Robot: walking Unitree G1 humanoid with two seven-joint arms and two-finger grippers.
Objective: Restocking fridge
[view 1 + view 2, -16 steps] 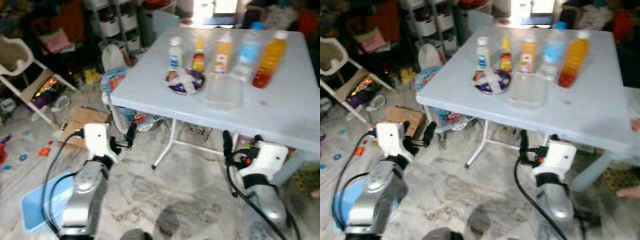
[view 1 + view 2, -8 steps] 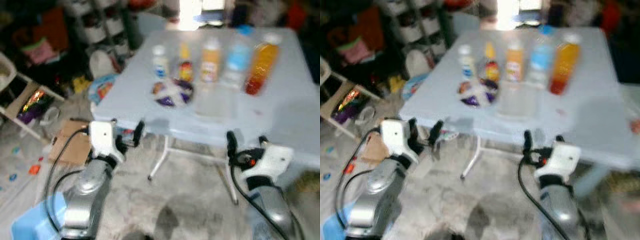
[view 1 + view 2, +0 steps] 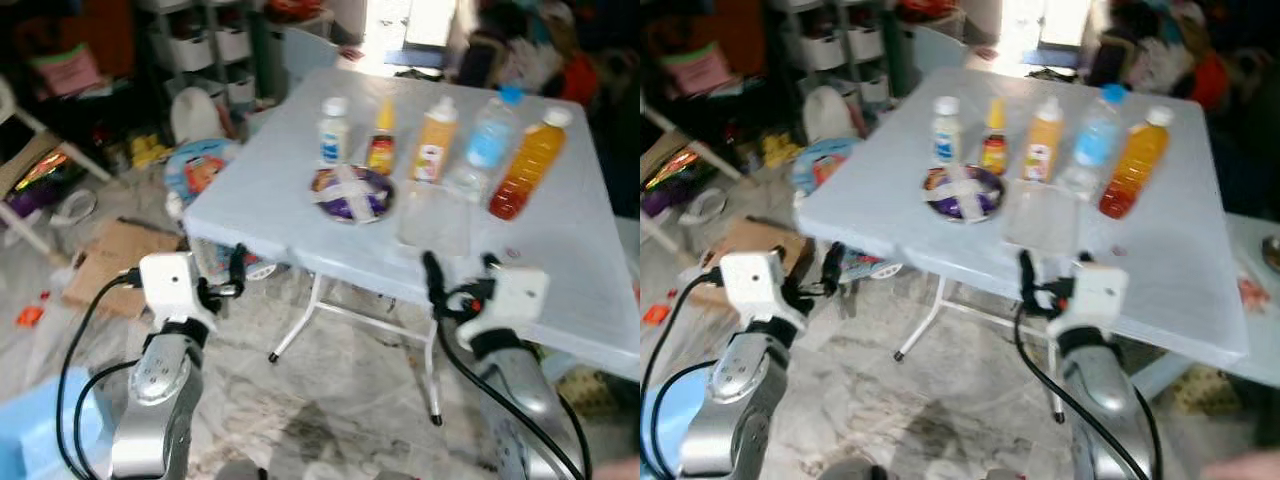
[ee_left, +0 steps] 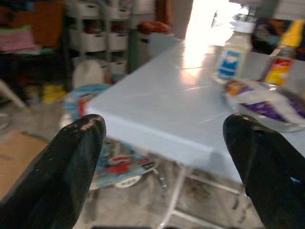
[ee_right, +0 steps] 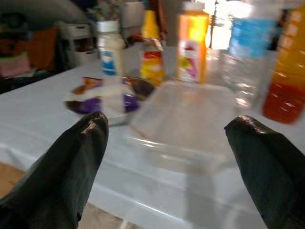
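Pale blue bench [image 3: 560,260] ahead, folding legs underneath, loaded near the middle. Five bottles in a row along the far side: small white bottle with blue label [image 3: 333,131], yellow-capped sauce bottle with red label [image 3: 381,139], orange juice bottle with white cap [image 3: 434,140], clear water bottle with blue cap and label [image 3: 488,140], and tall bottle of amber drink [image 3: 527,165] fading to red at the base. Just in front of the first two, one round bowl [image 3: 351,192] holding purple and white wrapped contents, wrapping too blurred to read. Beside it, in front of the juice and water, one clear plastic container [image 3: 433,217], nearly see-through and hard to outline. Left tool [image 3: 227,281] held low before the bench's near corner, fingers spread, grasping nothing. Right tool [image 3: 458,279] held low at the near edge facing the clear container, fingers spread wide too, nothing between them. Two tools, both released. Marble-patterned floor [image 3: 340,400] below; cardboard [image 3: 105,262] lying flat off to the left, shelving and clutter behind lost in blur and shade.
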